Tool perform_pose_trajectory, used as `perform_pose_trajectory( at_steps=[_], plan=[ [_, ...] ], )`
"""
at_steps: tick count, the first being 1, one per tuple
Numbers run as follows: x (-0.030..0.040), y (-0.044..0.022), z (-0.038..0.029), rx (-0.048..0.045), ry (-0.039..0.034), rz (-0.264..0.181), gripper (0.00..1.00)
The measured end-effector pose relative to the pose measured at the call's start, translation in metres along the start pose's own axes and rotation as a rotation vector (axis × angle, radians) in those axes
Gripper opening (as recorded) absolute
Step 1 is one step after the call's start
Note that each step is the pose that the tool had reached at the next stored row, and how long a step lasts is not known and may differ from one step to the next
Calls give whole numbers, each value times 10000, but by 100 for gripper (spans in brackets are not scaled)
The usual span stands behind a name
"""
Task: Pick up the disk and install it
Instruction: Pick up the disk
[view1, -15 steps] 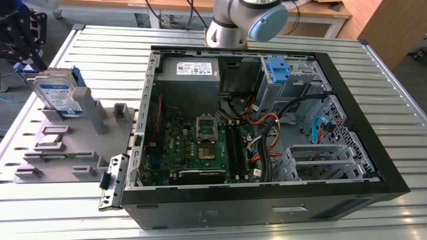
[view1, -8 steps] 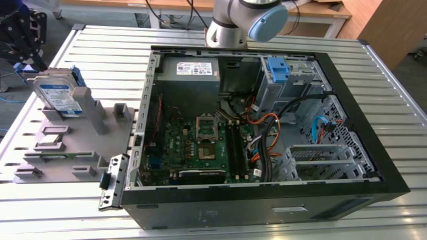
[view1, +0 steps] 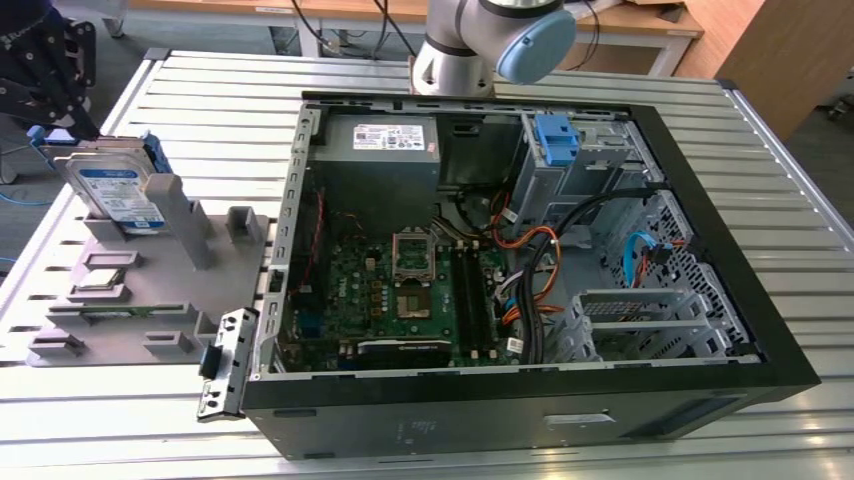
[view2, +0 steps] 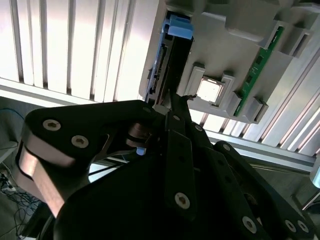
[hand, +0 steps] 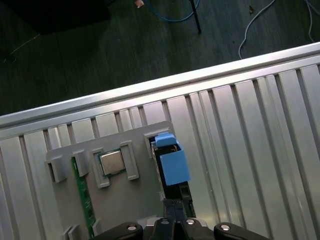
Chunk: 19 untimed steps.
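Disk (view1: 118, 190) upright in grey fixture (view1: 127, 300), hand (view1: 67, 112) just above, beside open computer case (view1: 441, 425).

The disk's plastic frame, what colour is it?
The frame is blue, clearest in the first wrist view.

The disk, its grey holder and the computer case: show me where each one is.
disk (view1: 114, 190): exterior view, on its label.
grey holder (view1: 147, 300): exterior view, on its flat base.
computer case (view1: 745, 290): exterior view, on its black side rim.
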<state>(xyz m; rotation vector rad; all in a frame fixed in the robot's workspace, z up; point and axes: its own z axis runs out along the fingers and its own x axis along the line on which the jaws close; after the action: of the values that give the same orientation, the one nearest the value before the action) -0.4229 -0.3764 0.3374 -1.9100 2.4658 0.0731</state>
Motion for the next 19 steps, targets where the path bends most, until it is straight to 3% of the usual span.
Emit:
perform_pose_trajectory(
  at_steps=[8,11,12,19],
  plan=[
    [0,-1,-9,-26,-88,-44,11],
    [0,-1,-6,-93,-350,-50,11],
    [0,-1,-6,-106,-401,-50,11],
    [1,1,-5,-108,-406,-50,11]
  ],
)
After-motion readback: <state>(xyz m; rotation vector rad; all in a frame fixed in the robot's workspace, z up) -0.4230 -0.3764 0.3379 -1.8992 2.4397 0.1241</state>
